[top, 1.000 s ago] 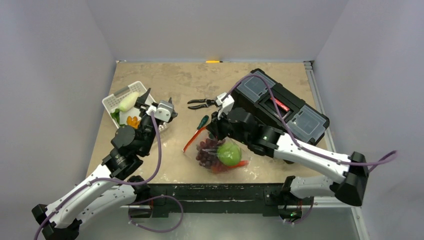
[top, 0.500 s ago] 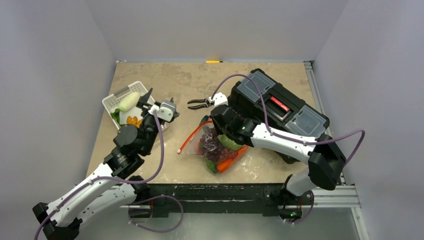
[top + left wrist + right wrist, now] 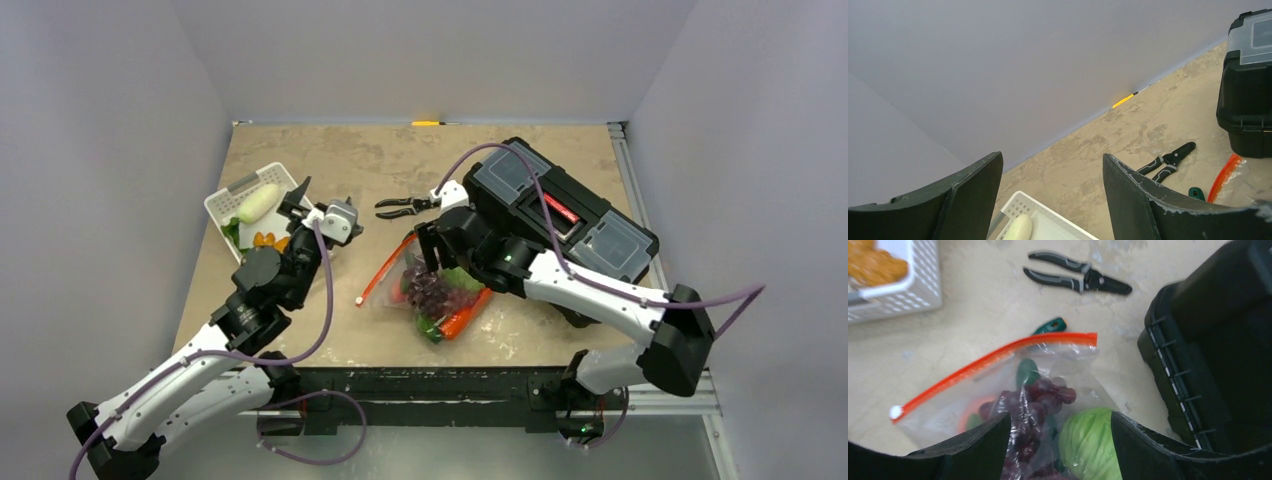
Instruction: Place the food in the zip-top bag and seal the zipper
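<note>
On the bench (image 3: 330, 160), just before the toolbox (image 3: 560, 210), the zip-top bag (image 3: 435, 295) lies stuffed with grapes (image 3: 1035, 405), cabbage (image 3: 1088, 445) and carrot (image 3: 462, 320). The right hand (image 3: 430, 250) hangs over it, spread and gripping nothing. The left hand (image 3: 315, 200) waits released above the basket (image 3: 225, 205). A push on that slippery plastic could skid the bag, or squeeze food out if the zipper (image 3: 993, 357) isn't shut; I can't tell. A second ago the cabbage sat plain at the bag's right side; now it's half under the arm.
</note>
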You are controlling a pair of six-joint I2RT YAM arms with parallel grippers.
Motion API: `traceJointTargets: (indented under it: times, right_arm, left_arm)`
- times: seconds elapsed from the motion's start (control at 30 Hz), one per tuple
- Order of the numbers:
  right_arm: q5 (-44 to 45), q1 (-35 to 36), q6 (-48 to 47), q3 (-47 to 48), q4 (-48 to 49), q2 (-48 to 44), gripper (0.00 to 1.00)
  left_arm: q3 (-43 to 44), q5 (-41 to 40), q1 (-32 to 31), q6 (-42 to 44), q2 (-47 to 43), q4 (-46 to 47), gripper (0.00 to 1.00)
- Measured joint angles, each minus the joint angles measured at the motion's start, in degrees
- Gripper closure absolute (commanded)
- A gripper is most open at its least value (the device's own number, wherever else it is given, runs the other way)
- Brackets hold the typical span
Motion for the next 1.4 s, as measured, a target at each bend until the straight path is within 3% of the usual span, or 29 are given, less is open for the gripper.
traceJointTargets:
  times: [0.43, 0.63, 0.83, 0.87, 1.07, 1.4]
  right_arm:
    - [0.4, 0.0, -0.2, 3.0, -6.1, -24.5, 0.01]
    - [5.9, 0.0, 0.1, 3.1, -9.9, -35.5, 0.01]
    - [13.1, 0.0, 0.2, 4.1, -11.9, -45.4, 0.01]
    - [16.0, 0.0, 0.3, 5.1, -12.0, -48.3, 0.01]
    - [19.5, 0.0, 0.4, 5.3, -12.7, -49.9, 0.01]
    - [24.4, 0.0, 0.3, 8.6, -12.8, -49.1, 0.01]
  left_arm:
    - [0.1, -0.3, 0.0, -6.5, -2.8, -2.4, 0.24]
    - [3.9, -1.2, 0.0, -25.4, -6.1, -14.6, 0.2]
    - [12.8, -1.6, 0.0, -45.2, -9.9, -30.7, 0.19]
    - [16.2, -1.3, 0.0, -52.0, -12.9, -35.8, 0.19]
    - [16.5, 1.2, 0.0, -57.8, -18.4, -40.1, 0.19]
    - [19.0, 3.0, 0.0, -56.8, -19.7, -42.2, 0.19]
